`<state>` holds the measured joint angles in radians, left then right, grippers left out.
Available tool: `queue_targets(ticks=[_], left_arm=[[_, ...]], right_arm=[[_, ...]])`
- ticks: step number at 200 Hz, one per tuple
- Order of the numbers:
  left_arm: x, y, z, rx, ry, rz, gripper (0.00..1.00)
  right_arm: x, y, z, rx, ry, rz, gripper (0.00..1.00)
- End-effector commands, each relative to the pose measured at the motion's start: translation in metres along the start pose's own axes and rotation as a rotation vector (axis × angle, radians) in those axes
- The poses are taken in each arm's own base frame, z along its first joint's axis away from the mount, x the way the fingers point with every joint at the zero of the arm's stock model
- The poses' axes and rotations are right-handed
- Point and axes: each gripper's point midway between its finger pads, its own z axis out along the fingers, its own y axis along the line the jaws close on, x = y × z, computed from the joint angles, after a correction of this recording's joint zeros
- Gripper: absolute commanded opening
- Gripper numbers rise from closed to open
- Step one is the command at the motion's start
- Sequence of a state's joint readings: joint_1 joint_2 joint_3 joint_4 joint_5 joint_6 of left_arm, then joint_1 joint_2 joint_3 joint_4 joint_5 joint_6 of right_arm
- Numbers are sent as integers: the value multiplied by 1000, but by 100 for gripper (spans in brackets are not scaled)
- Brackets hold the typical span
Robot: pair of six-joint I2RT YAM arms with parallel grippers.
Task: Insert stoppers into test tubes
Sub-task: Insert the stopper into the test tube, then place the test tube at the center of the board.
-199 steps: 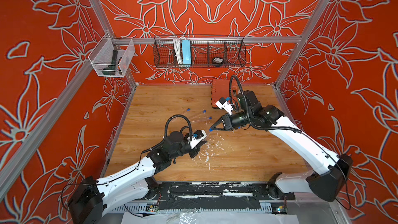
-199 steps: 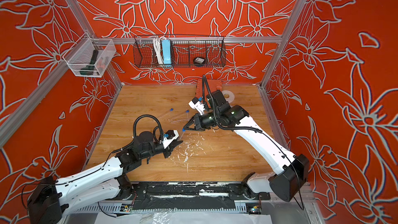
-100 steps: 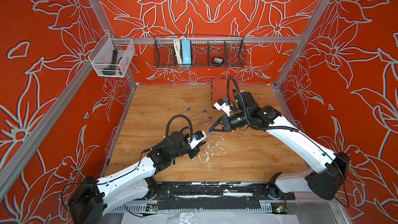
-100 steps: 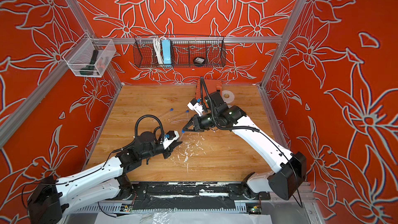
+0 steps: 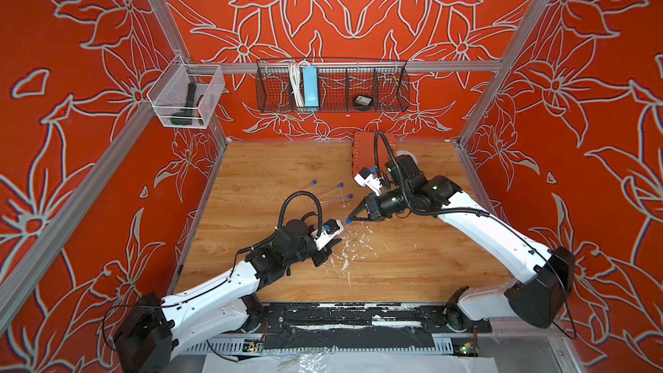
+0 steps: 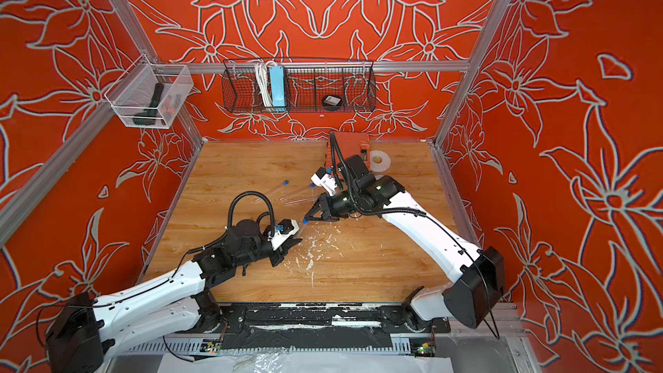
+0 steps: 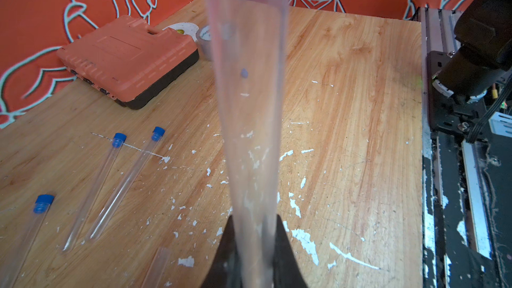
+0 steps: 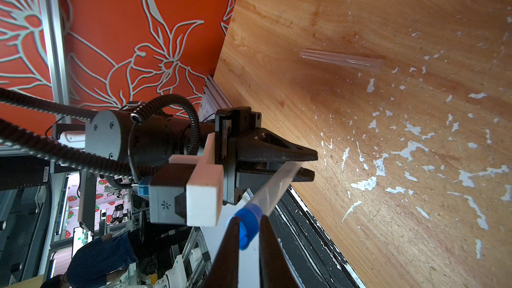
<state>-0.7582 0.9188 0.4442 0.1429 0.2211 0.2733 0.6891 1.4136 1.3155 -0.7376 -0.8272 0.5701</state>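
The left gripper [image 7: 255, 225] has its jaws narrowed onto the lower part of a clear test tube [image 7: 249, 134], which is held off the wooden table [image 7: 346, 106] and slants toward the right arm. The right gripper [image 8: 248, 218] pinches a blue stopper [image 8: 248, 231] between nearly closed jaws, and the stopper sits at the tube's open end. Three stoppered test tubes [image 7: 124, 185] lie on the table farther back. An unstoppered test tube [image 8: 340, 59] lies nearer.

Clear glossy tube [image 7: 249, 112], paint-flecked wooden table [image 7: 360, 59]
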Motion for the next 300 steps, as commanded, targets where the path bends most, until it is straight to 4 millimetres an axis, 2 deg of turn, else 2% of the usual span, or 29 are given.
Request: queue_targets(ticks=[1, 25, 57, 68, 79, 94, 111, 126, 132, 150, 188, 214, 265, 300], left_arm=[[-222, 14, -105, -139, -814, 248, 0], [-186, 14, -80, -144, -661, 293, 0], [-106, 16, -37, -126, -335, 336, 0], [-83, 16, -29, -118, -248, 339, 0], [-64, 18, -23, -109, -177, 330, 0], [-41, 26, -17, -107, -84, 321, 0], [-20, 40, -11, -108, 13, 320, 0], [-7, 50, -6, -88, 101, 350, 0], [7, 52, 1, -61, 164, 362, 0], [26, 58, 13, 1, 278, 429, 0], [51, 86, 36, 78, 441, 470, 0], [62, 101, 52, 127, 527, 437, 1], [93, 116, 78, 230, 697, 338, 5], [107, 128, 92, 211, 769, 291, 6]], right_arm=[[61, -63, 19, 247, 234, 202, 18], [28, -29, -5, 168, 111, 117, 24], [-14, 29, -58, -9, -107, -38, 35], [-24, 39, -78, -41, -191, -79, 38], [-32, 40, -96, -42, -272, -99, 40], [-37, 21, -110, 12, -350, -85, 40], [-35, -23, -116, 186, -386, -18, 39], [-24, -61, -114, 314, -363, 44, 38], [-21, -73, -114, 351, -353, 64, 38], [-12, -95, -112, 407, -330, 107, 37], [-3, -111, -120, 473, -319, 121, 37], [5, -122, -127, 517, -301, 143, 35], [13, -126, -130, 521, -300, 155, 35], [15, -127, -130, 519, -290, 155, 34]])
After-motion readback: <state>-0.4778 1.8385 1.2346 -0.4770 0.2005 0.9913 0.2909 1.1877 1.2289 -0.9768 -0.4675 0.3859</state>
